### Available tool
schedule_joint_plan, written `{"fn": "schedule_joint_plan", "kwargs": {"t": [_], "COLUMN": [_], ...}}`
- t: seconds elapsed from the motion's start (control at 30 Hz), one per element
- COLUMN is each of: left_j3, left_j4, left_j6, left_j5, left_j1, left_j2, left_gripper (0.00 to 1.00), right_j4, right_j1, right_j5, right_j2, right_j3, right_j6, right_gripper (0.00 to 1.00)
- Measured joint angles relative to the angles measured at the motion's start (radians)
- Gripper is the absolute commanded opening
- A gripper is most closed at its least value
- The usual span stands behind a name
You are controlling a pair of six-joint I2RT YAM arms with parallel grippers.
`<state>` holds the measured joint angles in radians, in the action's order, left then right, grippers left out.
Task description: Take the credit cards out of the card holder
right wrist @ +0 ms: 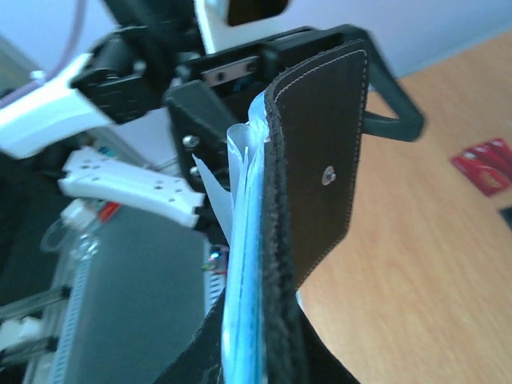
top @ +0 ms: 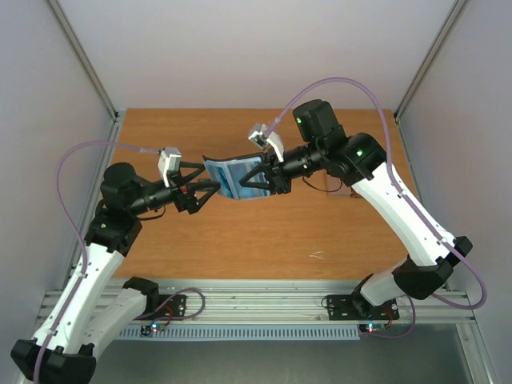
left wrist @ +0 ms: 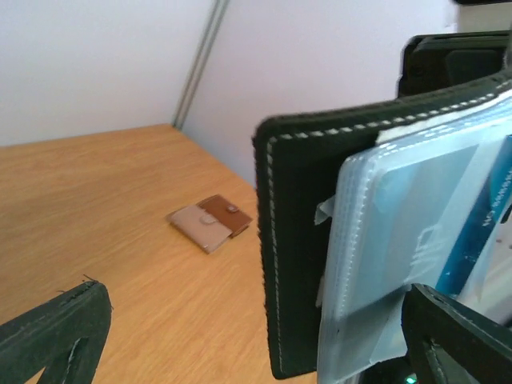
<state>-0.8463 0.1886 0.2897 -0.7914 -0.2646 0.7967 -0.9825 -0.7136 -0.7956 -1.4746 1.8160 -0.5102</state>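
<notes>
Card holder (left wrist: 292,240) open; black white-stitched cover; pale blue clear sleeves.

Bright, even overhead light, soft shadows (wrist close-ups blurred at edges)

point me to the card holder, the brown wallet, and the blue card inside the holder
card holder (left wrist: 292,240), left wrist view: black stitched outer cover.
brown wallet (left wrist: 210,222), left wrist view: middle, where tan meets dark brown.
blue card (left wrist: 478,224), left wrist view: blue strip behind a clear pocket.
</notes>
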Motion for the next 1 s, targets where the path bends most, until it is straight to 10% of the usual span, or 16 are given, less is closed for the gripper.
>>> {"fn": "schedule_joint_plan", "kwargs": {"t": [0.33,0.57,1.0], "left_j3": [0.019,-0.009,-0.035], "left_j4": [-0.214,-0.167,-0.079], "left_j6": [0.136,0.079,-0.003], "left_j5": [-0.319,-0.528,-0.546], "left_j1": [0.026,0.041,0.019], "left_j2": [-0.02,-0.026,-0.023], "left_gripper": [0.98,0.38,0.39], "right_j4": [-0.244,-0.36,-0.379], "right_j1": [0.004,0.006,0.006], "right_j5": [-0.186,-0.161,-0.161], "right_j2": [-0.064,-0.081,-0.087], "right_j3": [0.148,0.184,0.196], "right_j6": [-0.215,-0.282,-0.294], "right_gripper": [0.04,0.05,0.05]}}
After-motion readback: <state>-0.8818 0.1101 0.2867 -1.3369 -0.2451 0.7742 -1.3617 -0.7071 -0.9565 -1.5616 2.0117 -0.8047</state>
